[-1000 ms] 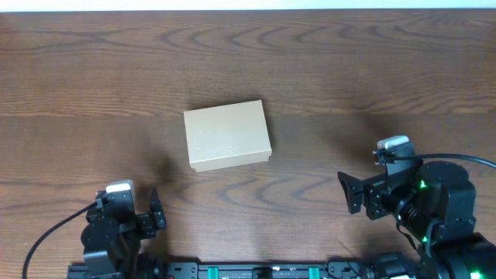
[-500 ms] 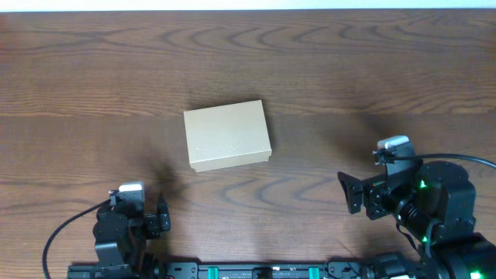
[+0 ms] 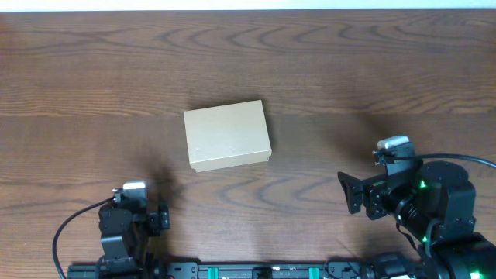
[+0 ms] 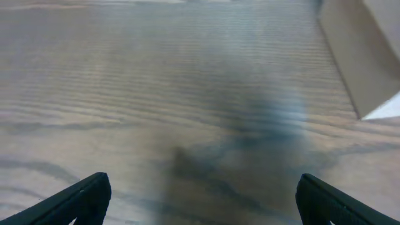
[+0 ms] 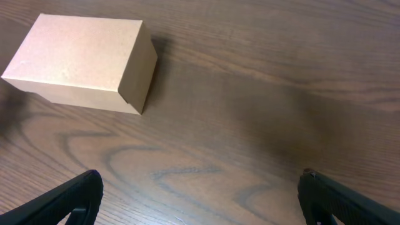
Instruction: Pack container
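Observation:
The container (image 3: 227, 136) is a plain tan cardboard box with its lid shut, lying flat in the middle of the wooden table. It also shows at the top right of the left wrist view (image 4: 362, 56) and at the top left of the right wrist view (image 5: 81, 62). My left gripper (image 3: 155, 218) sits near the front edge, left of and well short of the box; its jaws are wide open and empty (image 4: 203, 200). My right gripper (image 3: 349, 192) is at the front right, apart from the box, also wide open and empty (image 5: 200, 197).
The table (image 3: 372, 70) is dark wood-grain, with its far edge along the top of the overhead view. Both arm bases and a rail with cables lie along the front edge. No other objects show.
My left arm has lowered toward the table. The right arm and the box have not moved.

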Tool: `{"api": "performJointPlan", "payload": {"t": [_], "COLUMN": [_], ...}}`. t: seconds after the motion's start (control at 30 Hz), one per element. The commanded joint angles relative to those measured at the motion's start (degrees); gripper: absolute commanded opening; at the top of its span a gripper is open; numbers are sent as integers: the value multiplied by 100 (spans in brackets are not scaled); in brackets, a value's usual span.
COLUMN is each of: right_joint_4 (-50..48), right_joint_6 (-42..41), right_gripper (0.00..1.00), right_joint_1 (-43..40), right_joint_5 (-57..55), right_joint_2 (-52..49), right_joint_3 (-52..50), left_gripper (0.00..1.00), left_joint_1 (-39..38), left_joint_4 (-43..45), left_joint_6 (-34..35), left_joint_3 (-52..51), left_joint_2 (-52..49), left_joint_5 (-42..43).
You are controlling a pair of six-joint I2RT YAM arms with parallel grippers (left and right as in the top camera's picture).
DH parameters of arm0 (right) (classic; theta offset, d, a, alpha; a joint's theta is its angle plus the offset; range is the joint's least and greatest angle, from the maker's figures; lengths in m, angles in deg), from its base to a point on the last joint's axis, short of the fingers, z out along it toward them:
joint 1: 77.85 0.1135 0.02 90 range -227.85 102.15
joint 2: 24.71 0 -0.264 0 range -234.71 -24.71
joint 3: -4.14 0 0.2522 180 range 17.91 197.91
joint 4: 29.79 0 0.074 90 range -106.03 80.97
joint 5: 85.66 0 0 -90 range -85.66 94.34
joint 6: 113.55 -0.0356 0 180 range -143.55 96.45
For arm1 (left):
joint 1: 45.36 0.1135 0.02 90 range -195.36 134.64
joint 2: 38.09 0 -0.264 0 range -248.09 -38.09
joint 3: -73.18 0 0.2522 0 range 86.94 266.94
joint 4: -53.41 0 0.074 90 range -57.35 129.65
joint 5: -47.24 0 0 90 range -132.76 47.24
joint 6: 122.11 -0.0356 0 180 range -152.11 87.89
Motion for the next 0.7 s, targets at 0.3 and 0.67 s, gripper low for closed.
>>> {"api": "performJointPlan", "payload": {"t": [0.3,0.67], "right_joint_4": [7,87], "right_joint_6": [-33,-15], "right_gripper": [99,99], "right_joint_1": [-39,-35], "right_joint_5": [-13,-101], "right_joint_2": [4,92], "right_joint_3": [-11,-28], "left_gripper": [95,95], "left_joint_1": [-22,-22], "left_joint_4": [-133,-133], "left_joint_6": [280,280], "left_joint_3": [-164,-164], "left_joint_2": [48,48], "left_joint_5": [-267,-267]}}
